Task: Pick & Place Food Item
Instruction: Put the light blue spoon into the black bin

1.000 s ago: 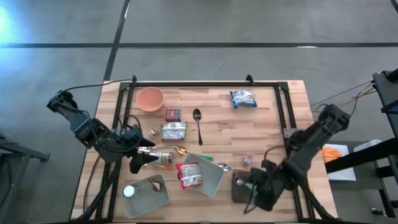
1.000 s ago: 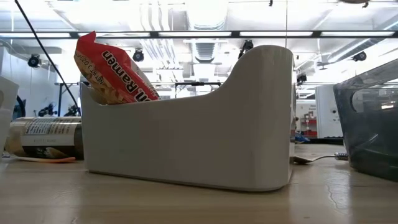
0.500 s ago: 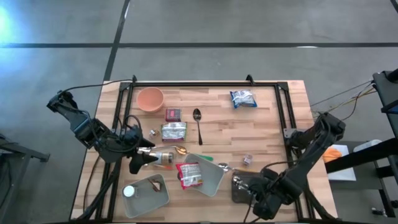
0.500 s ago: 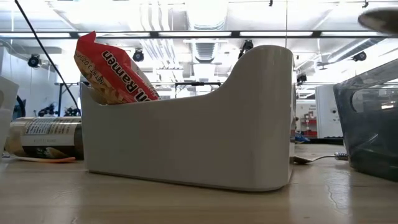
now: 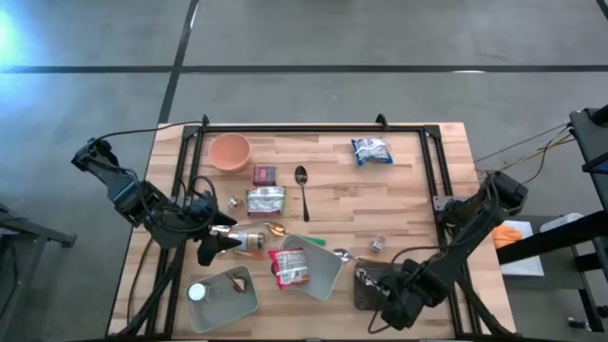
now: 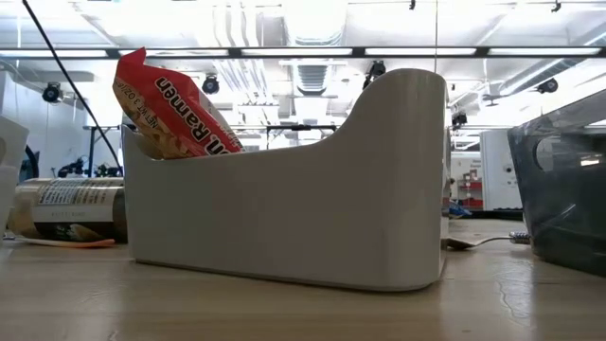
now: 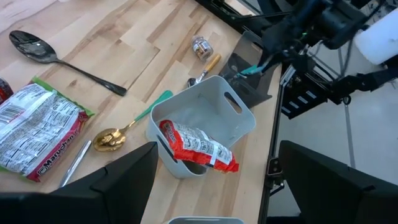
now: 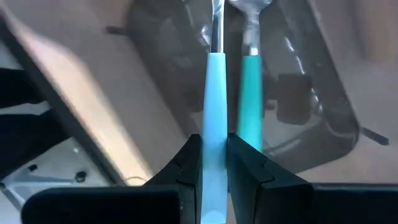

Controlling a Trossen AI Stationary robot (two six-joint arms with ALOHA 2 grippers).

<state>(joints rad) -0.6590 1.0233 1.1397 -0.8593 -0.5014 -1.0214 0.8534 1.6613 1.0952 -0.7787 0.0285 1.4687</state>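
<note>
A wooden bench is carrying a white bin near its front middle, with a red ramen packet leaning inside it. The right gripper is hanging over a dark clear tub just right of the bin, its jaws clenched on a light blue utensil handle beside a teal-handled one lying in the tub. The left gripper is sitting left of the bin, jaws released and holding nothing, with a green packet, a black spoon and an orange bowl farther back.
</note>
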